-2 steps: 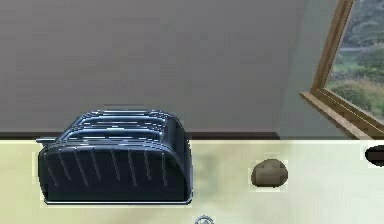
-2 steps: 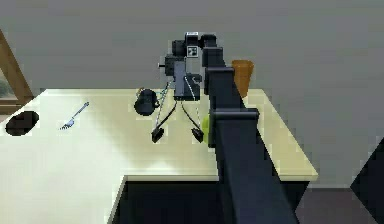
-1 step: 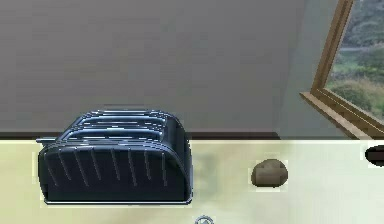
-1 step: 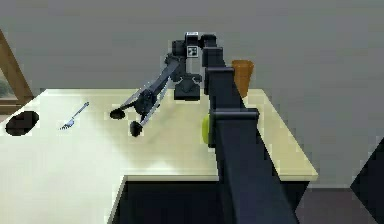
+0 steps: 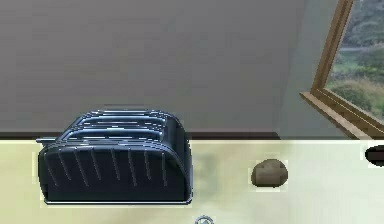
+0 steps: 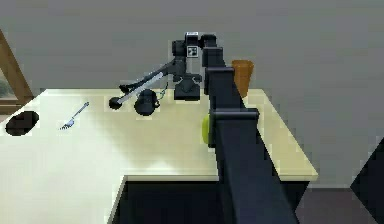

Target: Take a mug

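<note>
The arm [image 6: 235, 140] reaches across the counter [image 6: 90, 150]. Its gripper [image 6: 135, 92] sits by a small dark thing [image 6: 146, 103], possibly the mug. Whether the fingers [image 6: 150, 77] grasp anything, I cannot tell. A lift on a poor hold could tip it over.

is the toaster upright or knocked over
Upright. In the forward view the toaster sits flat on the pale countertop, with its slots facing up.

Free countertop [image 6: 150, 150] in front; small brown lump to the toaster's right
</note>
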